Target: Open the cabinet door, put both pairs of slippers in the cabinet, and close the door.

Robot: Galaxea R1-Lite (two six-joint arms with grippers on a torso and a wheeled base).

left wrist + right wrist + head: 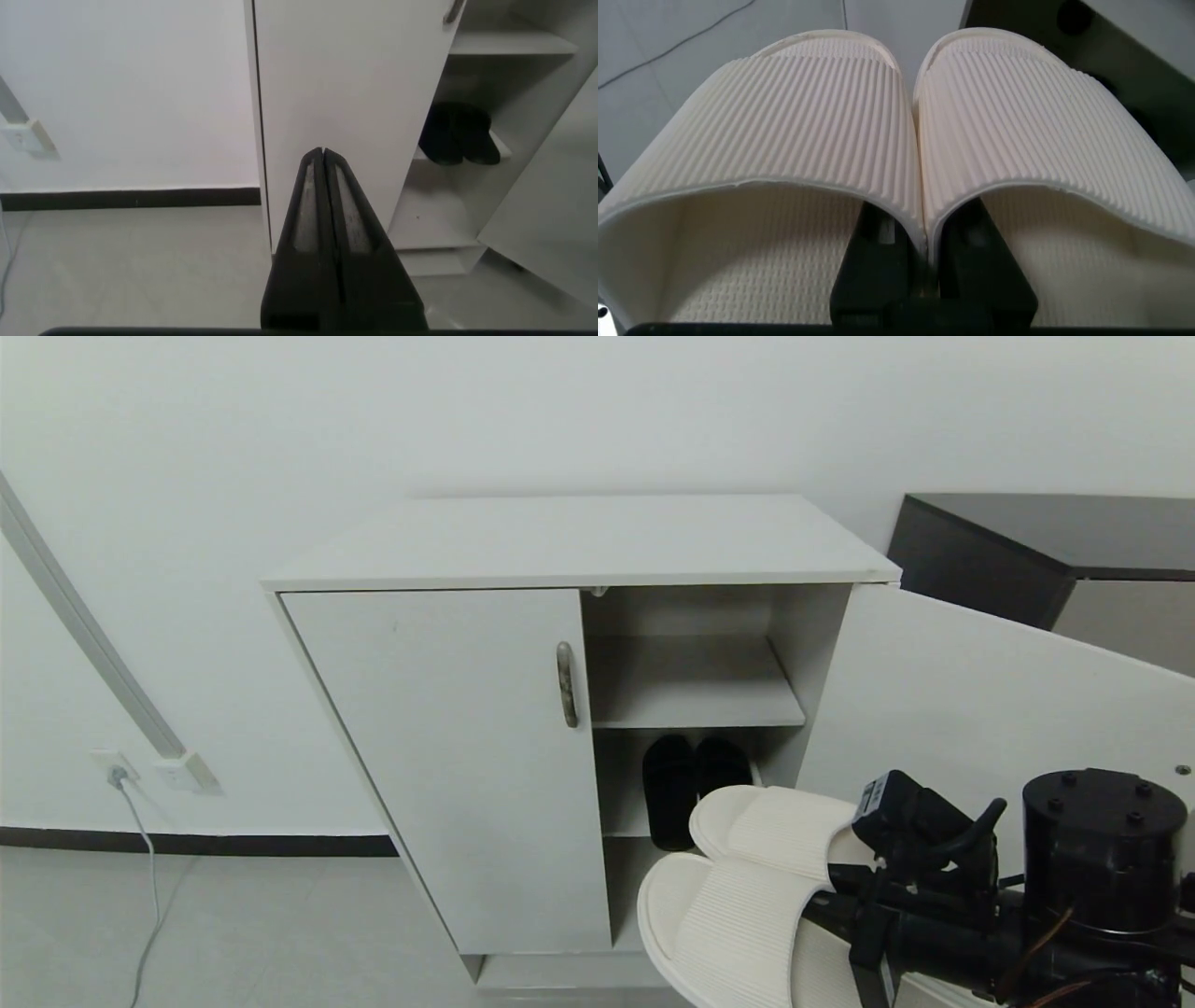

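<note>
The white cabinet point(579, 537) has its left door point(439, 747) closed, handle point(567, 684) at its inner edge, and its right door point(980, 700) swung wide open. A black pair of slippers point(695, 784) lies on the middle shelf, also seen as black slippers point(458, 135) from the left wrist. My right gripper point(840, 882) is shut on the cream ribbed pair of slippers point(747, 877), held side by side in front of the open compartment. Its fingers point(878, 271) pinch the two inner strap walls of the cream slippers point(813, 121) together. My left gripper point(323, 161) is shut and empty, low before the closed door.
The upper shelf point(695, 695) is bare. A dark cabinet point(1046, 551) stands behind the open door on the right. A wall socket with a cable point(117, 770) sits left of the cabinet, above open grey floor point(233, 933).
</note>
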